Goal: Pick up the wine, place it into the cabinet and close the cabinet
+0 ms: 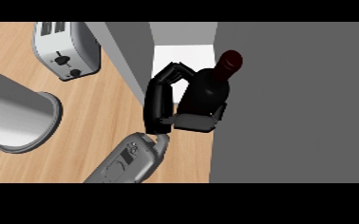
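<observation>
The head view shows one hand, one bottle, one cabinet, one toaster and one round grey vessel. The left hand [157, 104] comes up from the near edge on a grey forearm [129, 159]. Its fingers are curled round the wine bottle [207, 92], the fingers arching over the far side and the thumb against the near side. The bottle is dark, with a dark red cap [230, 60] pointing far and right. It is tilted and sits against the left edge of the cabinet [280, 99].

The cabinet's broad grey face fills the right of the view. A white surface [179, 57] shows just beyond the hand, between that face and a narrower grey panel [129, 47] to the left. Whether the bottle is already inside cannot be told.

On the wooden counter [91, 104], well to the left, the silver toaster [67, 50] stands at the far side. The grey vessel [24, 118] is cut off by the left edge. Both are clear of the hand.
</observation>
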You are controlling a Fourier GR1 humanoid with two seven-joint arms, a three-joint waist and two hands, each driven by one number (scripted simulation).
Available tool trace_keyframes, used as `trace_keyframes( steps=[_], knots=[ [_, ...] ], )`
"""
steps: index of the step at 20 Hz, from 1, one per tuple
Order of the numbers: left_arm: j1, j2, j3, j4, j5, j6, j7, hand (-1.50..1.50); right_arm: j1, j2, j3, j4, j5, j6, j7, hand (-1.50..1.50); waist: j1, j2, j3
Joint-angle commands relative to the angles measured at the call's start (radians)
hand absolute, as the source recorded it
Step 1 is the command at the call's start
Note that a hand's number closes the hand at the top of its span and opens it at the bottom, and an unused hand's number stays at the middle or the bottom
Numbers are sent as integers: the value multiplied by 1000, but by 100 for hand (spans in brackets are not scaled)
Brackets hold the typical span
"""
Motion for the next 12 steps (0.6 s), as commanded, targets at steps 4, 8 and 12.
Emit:
trace_keyframes(
  steps=[4,8,12],
  knots=[
    [-27,0,3,115,-30,-6,-50,150,-19,10,8,-77,-15,-29,37,-150,7,0,0],
    [-62,9,108,216,-13,-62,-121,150,76,-14,-45,-155,-110,24,32,-150,-2,0,1],
    [-68,0,95,251,51,-39,-206,150,-30,-14,-55,-86,-110,-9,49,-150,1,2,0]
  ],
)
